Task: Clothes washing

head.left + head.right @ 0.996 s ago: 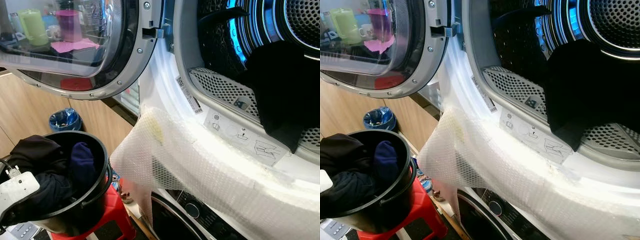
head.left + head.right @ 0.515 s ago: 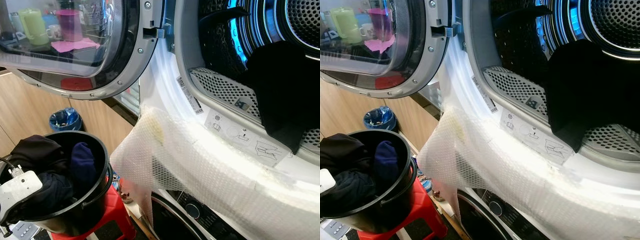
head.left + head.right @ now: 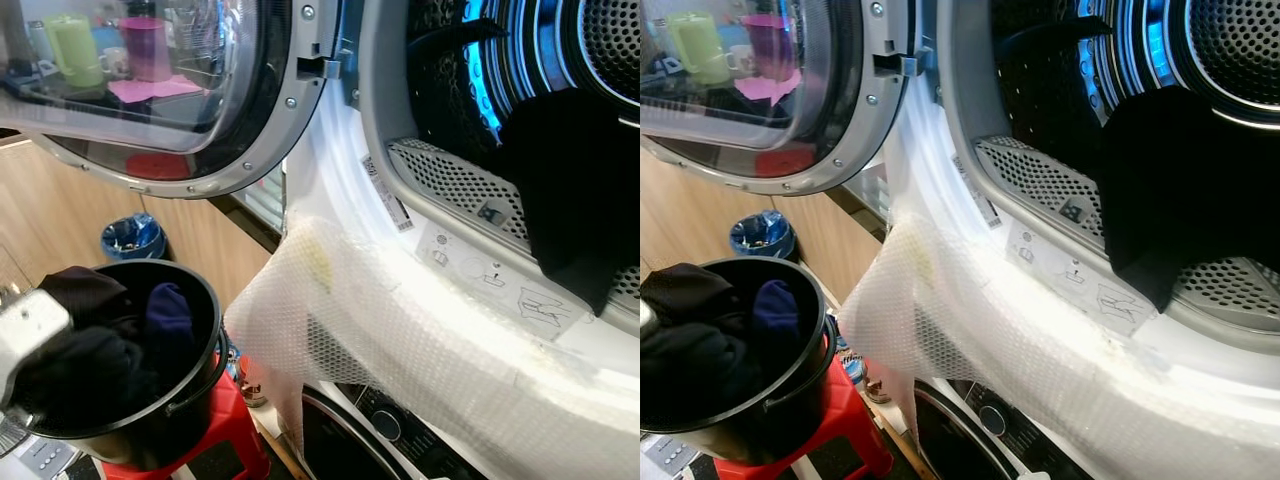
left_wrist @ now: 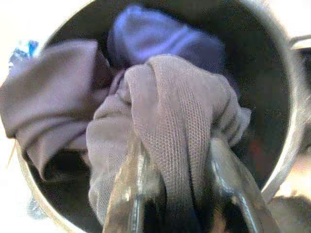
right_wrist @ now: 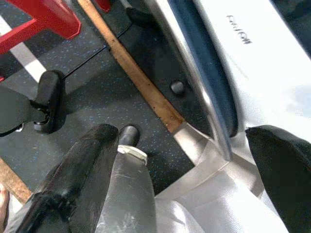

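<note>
Lifting out of the black bucket [image 3: 190, 390], the left gripper [image 4: 177, 194] now clenches a dark mesh garment [image 4: 170, 126], risen since before; the right gripper [image 5: 194, 160] hangs released. Beyond, the dryer drum [image 3: 520, 60] already holds one black cloth [image 3: 585, 190].

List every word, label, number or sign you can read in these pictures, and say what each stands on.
White sticker strip on the dryer's door rim: print too small to read.
Pictogram labels below the drum opening: symbols only, blurred.
Grey lettering on the lower white machine: too blurred to read.
No other text legible.
</note>
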Controlling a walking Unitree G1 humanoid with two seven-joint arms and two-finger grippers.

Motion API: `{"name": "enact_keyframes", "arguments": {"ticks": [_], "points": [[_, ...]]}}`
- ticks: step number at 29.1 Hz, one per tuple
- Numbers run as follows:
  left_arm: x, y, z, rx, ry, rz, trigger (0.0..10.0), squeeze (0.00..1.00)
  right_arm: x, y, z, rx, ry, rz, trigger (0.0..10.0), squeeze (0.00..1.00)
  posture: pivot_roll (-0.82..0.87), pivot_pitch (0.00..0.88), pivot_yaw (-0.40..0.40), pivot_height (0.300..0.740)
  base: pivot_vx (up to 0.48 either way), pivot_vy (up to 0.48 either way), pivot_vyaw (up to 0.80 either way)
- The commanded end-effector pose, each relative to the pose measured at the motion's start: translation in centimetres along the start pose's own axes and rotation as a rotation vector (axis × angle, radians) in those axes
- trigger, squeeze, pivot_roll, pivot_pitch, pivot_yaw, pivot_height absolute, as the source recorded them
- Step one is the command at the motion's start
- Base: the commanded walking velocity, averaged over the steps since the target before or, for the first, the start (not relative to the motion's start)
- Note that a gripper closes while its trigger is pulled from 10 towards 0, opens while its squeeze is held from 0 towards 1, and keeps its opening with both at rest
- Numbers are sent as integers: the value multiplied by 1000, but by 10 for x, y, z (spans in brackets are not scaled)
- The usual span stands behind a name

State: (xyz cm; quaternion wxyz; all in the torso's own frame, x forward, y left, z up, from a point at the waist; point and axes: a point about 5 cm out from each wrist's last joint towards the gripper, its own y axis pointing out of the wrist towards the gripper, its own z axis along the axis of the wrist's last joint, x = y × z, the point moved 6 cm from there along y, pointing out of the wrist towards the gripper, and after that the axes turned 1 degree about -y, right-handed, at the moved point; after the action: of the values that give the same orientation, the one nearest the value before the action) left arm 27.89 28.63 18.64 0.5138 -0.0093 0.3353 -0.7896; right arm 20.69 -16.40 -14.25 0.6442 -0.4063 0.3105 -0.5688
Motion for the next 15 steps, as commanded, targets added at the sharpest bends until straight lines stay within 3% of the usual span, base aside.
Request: {"name": "enact_keyframes", "arguments": {"ticks": [1, 2, 3, 5, 6, 8, 13, 14, 15], "points": [[10, -3, 26, 108, 19, -50, 0, 0, 0, 0, -5, -17, -4, 1, 10000, 0, 542, 59, -128, 740, 0, 0, 0], [17, 1, 43, 191, 8, -95, 0, 0, -1, 0, -5, -17, -5, 3, 10000, 0, 547, 57, -127, 740, 0, 0, 0], [34, 5, 73, 344, -29, -204, 0, 0, -4, 0, -4, -16, -9, 10, 10000, 0, 546, 54, -124, 740, 0, 0, 0], [52, 12, 94, 435, -63, -326, 0, 0, -6, 0, -3, -14, -11, 17, 10000, 0, 538, 49, -114, 740, 0, 0, 0], [52, 12, 94, 435, -63, -326, 0, 0, -6, 0, -3, -14, -11, 17, 10000, 0, 538, 49, -114, 740, 0, 0, 0], [78, 19, 114, 510, -78, -489, 0, 0, -6, 0, -2, -9, 2, 16, 10000, 0, 528, 47, -109, 740, 0, 0, 0], [115, 26, 132, 555, -65, -679, 0, 0, -6, 0, -1, -6, 15, 12, 10000, 0, 514, 46, -98, 740, 0, 0, 0], [135, 30, 139, 567, -80, -775, 0, 0, -6, 0, -1, -5, 23, 10, 10000, 0, 507, 45, -92, 740, 0, 0, 0], [141, 31, 140, 569, -83, -804, 0, 0, -6, 0, -1, -4, 26, 9, 10000, 0, 507, 45, -92, 740, 0, 0, 0]]}}
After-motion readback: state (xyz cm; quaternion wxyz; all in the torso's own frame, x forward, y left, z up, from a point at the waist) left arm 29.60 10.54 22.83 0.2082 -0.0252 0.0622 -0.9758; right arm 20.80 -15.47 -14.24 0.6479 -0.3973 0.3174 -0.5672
